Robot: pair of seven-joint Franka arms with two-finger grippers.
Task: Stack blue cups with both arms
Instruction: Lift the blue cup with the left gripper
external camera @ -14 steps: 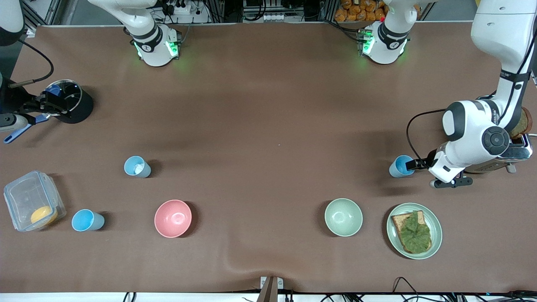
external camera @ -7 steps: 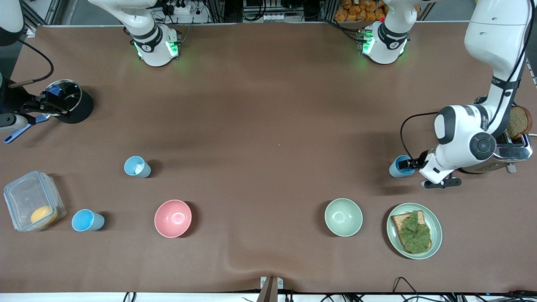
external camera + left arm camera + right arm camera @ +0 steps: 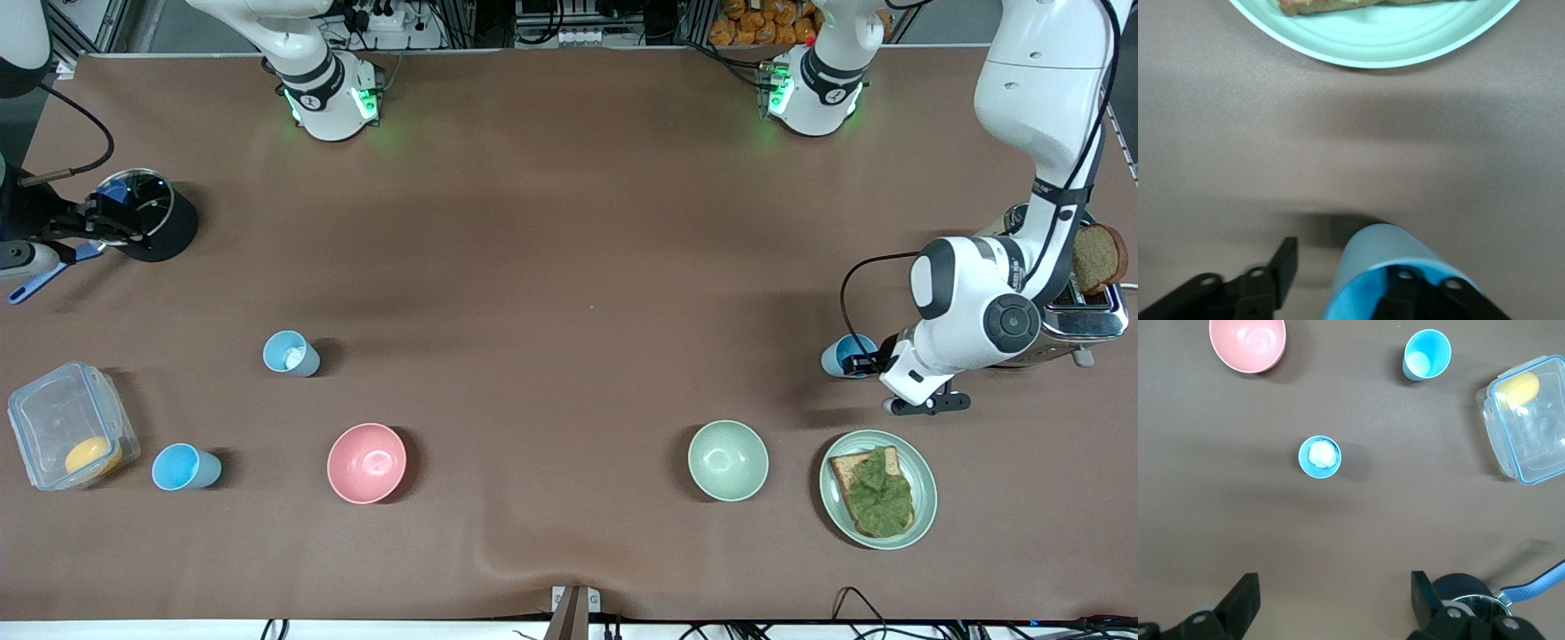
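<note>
Three light-blue cups stand on the brown table. One cup (image 3: 838, 354) is at my left gripper (image 3: 861, 363). In the left wrist view one finger is inside this cup (image 3: 1381, 257) and the other finger (image 3: 1286, 260) is outside it with a gap to the wall; the left gripper (image 3: 1345, 280) is open. A cup with a white bit inside (image 3: 289, 354) (image 3: 1320, 457) and an empty cup (image 3: 184, 468) (image 3: 1426, 355) stand toward the right arm's end. My right gripper (image 3: 67, 233) (image 3: 1333, 600) is open and empty, up beside a black pot.
A pink bowl (image 3: 366, 462), a pale green bowl (image 3: 727, 460) and a plate with green-topped toast (image 3: 925, 498) lie nearer the camera. A toaster (image 3: 1089, 322) is under the left arm. A clear container (image 3: 53, 418) and the black pot (image 3: 164, 233) are at the right arm's end.
The left arm has swung toward the middle and its gripper has come over the cup's rim, one finger now inside. The cup shifted slightly. The right arm has not moved.
</note>
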